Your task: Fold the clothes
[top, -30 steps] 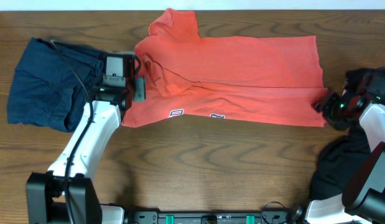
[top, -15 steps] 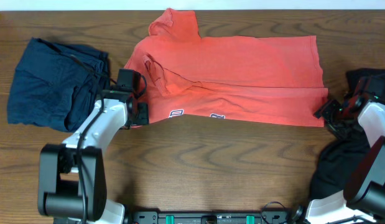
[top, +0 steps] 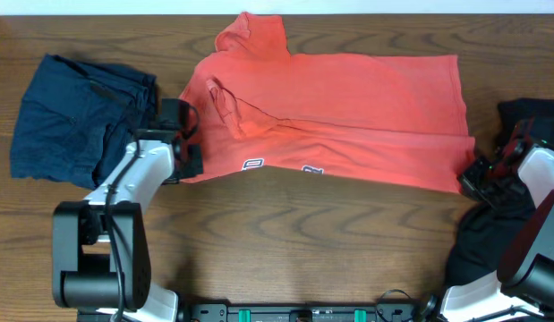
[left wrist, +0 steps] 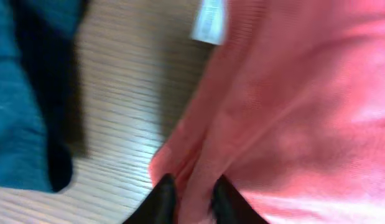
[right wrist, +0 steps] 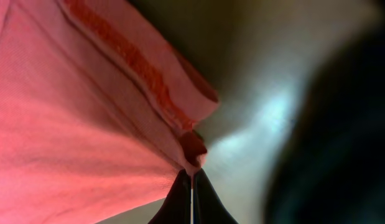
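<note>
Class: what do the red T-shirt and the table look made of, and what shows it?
Red T-shirt: soft matte knit, probably cotton jersey; it creases and folds limply. Table: wood or wood-look laminate, smooth with slight sheen; grain lines show.

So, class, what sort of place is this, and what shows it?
Probably a robotics lab bench, not a home: a wooden table with right gripper pinching a coral-red T-shirt, left gripper still part open around its edge, navy garment and black garment lying aside.
</note>
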`<move>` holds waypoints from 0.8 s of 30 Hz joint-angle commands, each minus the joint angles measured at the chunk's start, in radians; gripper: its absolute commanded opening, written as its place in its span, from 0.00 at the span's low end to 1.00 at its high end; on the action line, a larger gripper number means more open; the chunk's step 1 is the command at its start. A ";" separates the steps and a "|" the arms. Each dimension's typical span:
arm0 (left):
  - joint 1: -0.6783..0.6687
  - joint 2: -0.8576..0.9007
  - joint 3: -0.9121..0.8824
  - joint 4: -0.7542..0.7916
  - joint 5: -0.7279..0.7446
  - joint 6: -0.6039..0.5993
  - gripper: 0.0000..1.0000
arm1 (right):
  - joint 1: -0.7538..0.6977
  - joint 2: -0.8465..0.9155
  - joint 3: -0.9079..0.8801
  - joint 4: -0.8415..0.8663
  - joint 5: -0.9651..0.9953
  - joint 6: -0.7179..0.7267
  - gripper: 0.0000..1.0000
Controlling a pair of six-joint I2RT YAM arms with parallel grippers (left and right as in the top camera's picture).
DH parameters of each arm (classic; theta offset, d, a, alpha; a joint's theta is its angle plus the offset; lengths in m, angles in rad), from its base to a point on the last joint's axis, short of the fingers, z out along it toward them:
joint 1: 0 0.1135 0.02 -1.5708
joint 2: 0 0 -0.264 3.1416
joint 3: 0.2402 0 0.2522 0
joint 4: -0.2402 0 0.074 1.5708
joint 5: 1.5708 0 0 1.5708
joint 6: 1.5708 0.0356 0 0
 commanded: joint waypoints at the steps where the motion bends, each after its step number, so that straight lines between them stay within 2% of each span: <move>1: 0.045 -0.024 -0.003 -0.005 0.008 -0.001 0.20 | -0.012 -0.064 0.002 -0.063 0.159 0.016 0.01; 4: 0.060 -0.024 -0.003 -0.010 0.087 0.010 0.43 | -0.012 -0.096 0.002 -0.092 0.191 0.039 0.01; 8: 0.059 -0.024 -0.003 0.018 0.127 0.026 0.61 | -0.008 -0.111 0.002 -0.071 0.173 0.039 0.01; 15: 0.059 0.003 -0.003 0.050 0.198 0.032 0.63 | -0.008 -0.111 0.002 -0.059 0.146 0.039 0.01; 17: 0.059 0.021 -0.003 0.053 0.209 0.033 0.55 | -0.008 -0.111 0.002 -0.053 0.147 0.039 0.01; 20: 0.059 0.042 -0.003 0.066 0.208 0.034 0.28 | -0.008 -0.111 0.002 -0.050 0.148 0.039 0.01; 21: 0.060 0.044 -0.003 0.077 0.208 0.045 0.14 | -0.008 -0.111 0.001 -0.050 0.151 0.039 0.01; 22: 0.061 0.044 -0.003 0.084 0.207 0.058 0.06 | -0.008 -0.111 0.001 -0.051 0.158 0.039 0.01; 24: 0.070 0.041 0.003 0.096 0.188 0.071 0.06 | -0.008 -0.111 0.002 -0.050 0.206 0.039 0.01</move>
